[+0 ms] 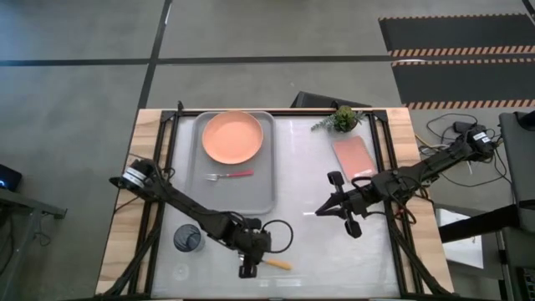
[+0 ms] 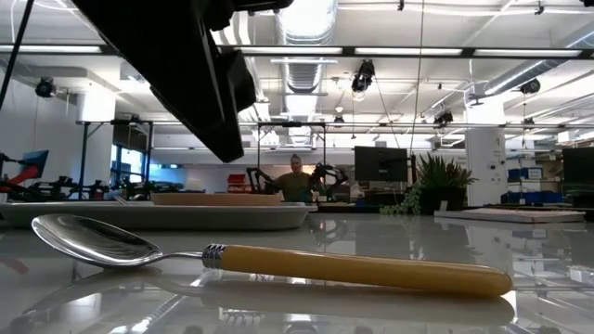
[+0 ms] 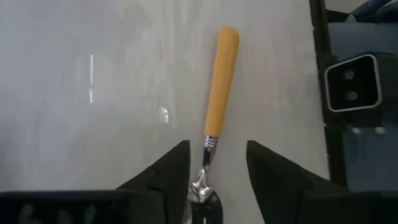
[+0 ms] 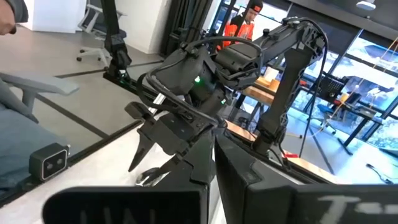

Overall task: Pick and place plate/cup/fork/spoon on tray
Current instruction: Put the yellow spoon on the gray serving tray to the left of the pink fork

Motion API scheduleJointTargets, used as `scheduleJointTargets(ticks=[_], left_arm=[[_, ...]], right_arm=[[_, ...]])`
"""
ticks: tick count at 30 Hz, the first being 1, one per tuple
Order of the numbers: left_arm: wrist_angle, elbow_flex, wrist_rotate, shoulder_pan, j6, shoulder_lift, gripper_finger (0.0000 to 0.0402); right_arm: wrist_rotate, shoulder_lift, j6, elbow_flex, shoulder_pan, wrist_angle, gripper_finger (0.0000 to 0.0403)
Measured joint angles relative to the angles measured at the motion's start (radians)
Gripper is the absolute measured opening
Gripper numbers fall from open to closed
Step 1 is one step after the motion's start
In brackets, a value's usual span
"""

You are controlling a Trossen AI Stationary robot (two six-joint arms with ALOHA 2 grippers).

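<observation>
The spoon (image 1: 272,263), with a silver bowl and an orange-yellow handle, lies flat on the table near its front edge; it also shows in the low view (image 2: 278,260). My left gripper (image 3: 214,165) is open and hangs above the spoon's bowl end, one finger on each side of the neck (image 3: 209,144), not touching it. The salmon-orange plate (image 1: 231,136) and the pink-red-handled fork (image 1: 230,175) lie on the light-grey tray (image 1: 266,196). The dark cup (image 1: 188,238) stands at the front left. My right gripper (image 1: 322,211) is shut and empty over the table's middle right.
A pink slab (image 1: 353,156) and a small plant (image 1: 343,119) are at the back right. A dark cable loop (image 1: 282,234) hangs beside my left wrist. A camera block (image 3: 351,84) sits at the front edge beyond the spoon's handle. A person (image 2: 297,181) stands in the room behind.
</observation>
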Motion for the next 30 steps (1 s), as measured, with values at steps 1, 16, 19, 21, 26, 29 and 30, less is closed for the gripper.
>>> scheduleJointTargets(ticks=[1,16,19,21,26,29,30], left_arm=[[0.006,-0.006,-0.009,0.000,0.002,0.000,0.0146],[0.116,-0.100,-0.067,-0.031,0.102,0.002,0.0167],[0.131,-0.111,-0.088,-0.039,0.103,0.003,0.0167],[0.134,-0.115,-0.091,-0.040,0.104,0.003,0.0167],[0.188,-0.123,-0.097,-0.044,0.110,0.003,0.0167],[0.223,-0.140,-0.099,-0.045,0.104,0.014,0.0167],[0.238,-0.143,-0.099,-0.045,0.103,0.023,0.0167]], right_arm=[[0.000,-0.001,-0.001,0.000,0.000,0.000,0.0009],[0.000,0.001,0.002,0.000,0.000,0.000,0.0009],[0.003,0.001,-0.001,0.000,0.000,0.000,0.0009],[0.019,0.001,-0.007,0.000,0.000,0.000,0.0009],[0.035,0.001,-0.014,0.000,0.000,0.000,0.0009],[0.035,0.001,-0.016,0.000,0.000,0.000,0.0009],[0.035,0.001,-0.016,0.000,0.000,0.000,0.0009]])
